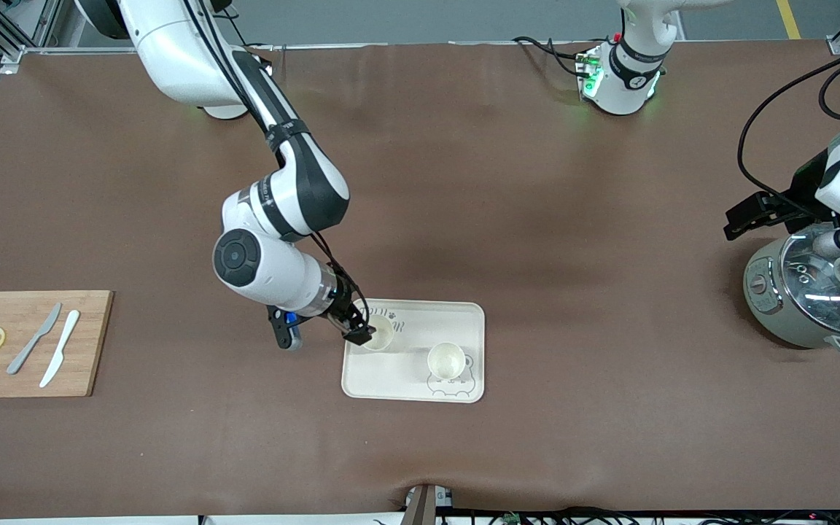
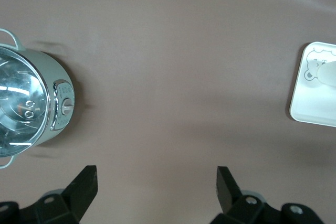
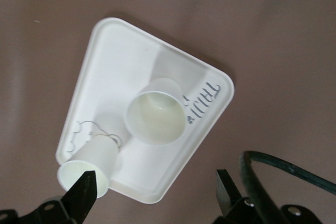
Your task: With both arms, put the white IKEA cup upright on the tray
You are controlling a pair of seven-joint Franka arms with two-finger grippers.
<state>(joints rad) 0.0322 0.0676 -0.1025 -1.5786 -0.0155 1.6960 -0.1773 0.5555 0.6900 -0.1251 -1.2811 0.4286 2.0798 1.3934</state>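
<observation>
A cream tray (image 1: 464, 321) (image 3: 110, 72) with grey lettering and a bear drawing lies in the middle of the table. Two white cups stand upright on it. One cup (image 1: 379, 337) (image 3: 155, 120) is beside the lettering; the other cup (image 1: 446, 360) (image 3: 93, 161) stands on the bear drawing. My right gripper (image 1: 356, 327) (image 3: 155, 179) hangs open and empty just above the lettering-side cup, over the tray's edge. My left gripper (image 2: 156, 182) waits open and empty over bare table beside the pot. In the left wrist view a corner of the tray (image 2: 310, 103) shows.
A grey pot with a glass lid (image 1: 814, 295) (image 2: 31, 103) stands at the left arm's end. A wooden cutting board (image 1: 26, 343) with two knives and two lemon slices lies at the right arm's end. Brown mat covers the table.
</observation>
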